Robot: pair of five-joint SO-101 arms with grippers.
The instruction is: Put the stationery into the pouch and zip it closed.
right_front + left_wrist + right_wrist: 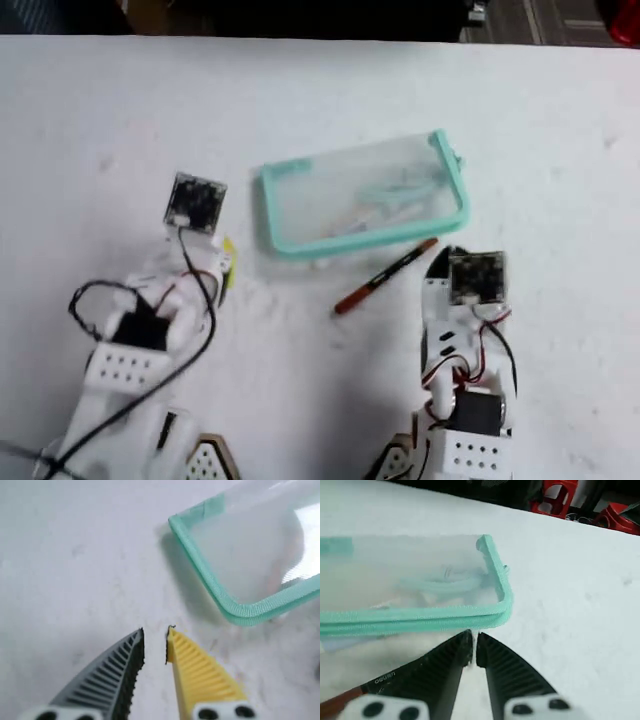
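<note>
The white table (100,100) carries little besides the task's things. Some red objects (555,502) sit past its far edge on the right. Nothing lies between either gripper and the pouch.

The left gripper (155,632) has one grey and one yellow finger. It is released, with a narrow gap at the tips and bare table between them. The pouch (365,195) lies in the middle of the table, translucent with a mint-green border, one long edge towards the arms. Its nearest corner is near the left gripper's tips, off to their right and apart from them. Pale items (400,195) show faintly through the pouch wall, towards its right end.

The pen (385,277) lies on the table just in front of the pouch. It runs slantwise from its red end at lower left up to its dark end beside the right gripper (474,635). That gripper's black jaws are drawn almost together, with only a sliver of gap and nothing in it. Their tips sit just short of the pouch's near edge, close to its right corner. In the right wrist view the pen's dark barrel merges with one black finger, so contact there is unclear.

Both arms stretch forward from the near edge, low over the table. The left arm angles right towards the pouch, and the right arm points nearly straight ahead.
</note>
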